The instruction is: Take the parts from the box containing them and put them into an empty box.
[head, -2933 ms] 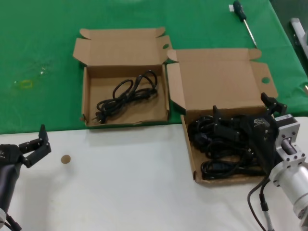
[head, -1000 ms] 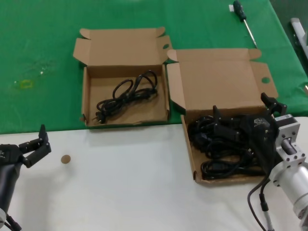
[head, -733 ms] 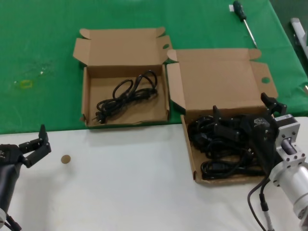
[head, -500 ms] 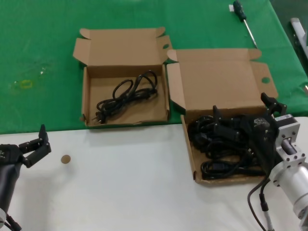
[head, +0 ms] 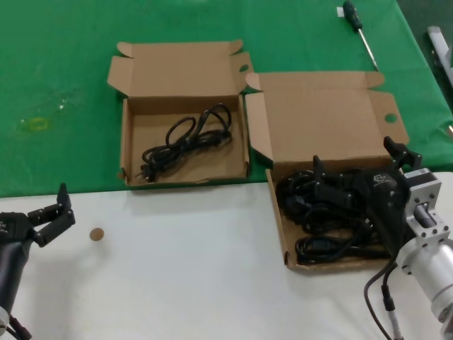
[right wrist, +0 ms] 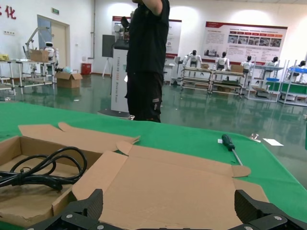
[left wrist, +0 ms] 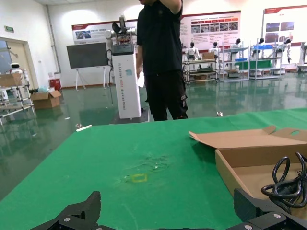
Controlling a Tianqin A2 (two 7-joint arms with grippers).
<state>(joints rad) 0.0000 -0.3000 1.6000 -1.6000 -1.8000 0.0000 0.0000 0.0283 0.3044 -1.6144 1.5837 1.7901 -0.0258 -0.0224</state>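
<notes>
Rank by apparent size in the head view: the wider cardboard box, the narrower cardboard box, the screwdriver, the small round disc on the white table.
1. Wider cardboard box
2. Narrower cardboard box, slightly smaller
3. Screwdriver
4. Round disc, smallest

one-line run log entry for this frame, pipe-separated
right gripper: open, over cords in larger box | left gripper: open, idle over white table | smaller box: holds one cord

White table (head: 191, 283), green cloth (head: 56, 64), two cardboard boxes (head: 184, 127), screwdriver (head: 359, 32)
</notes>
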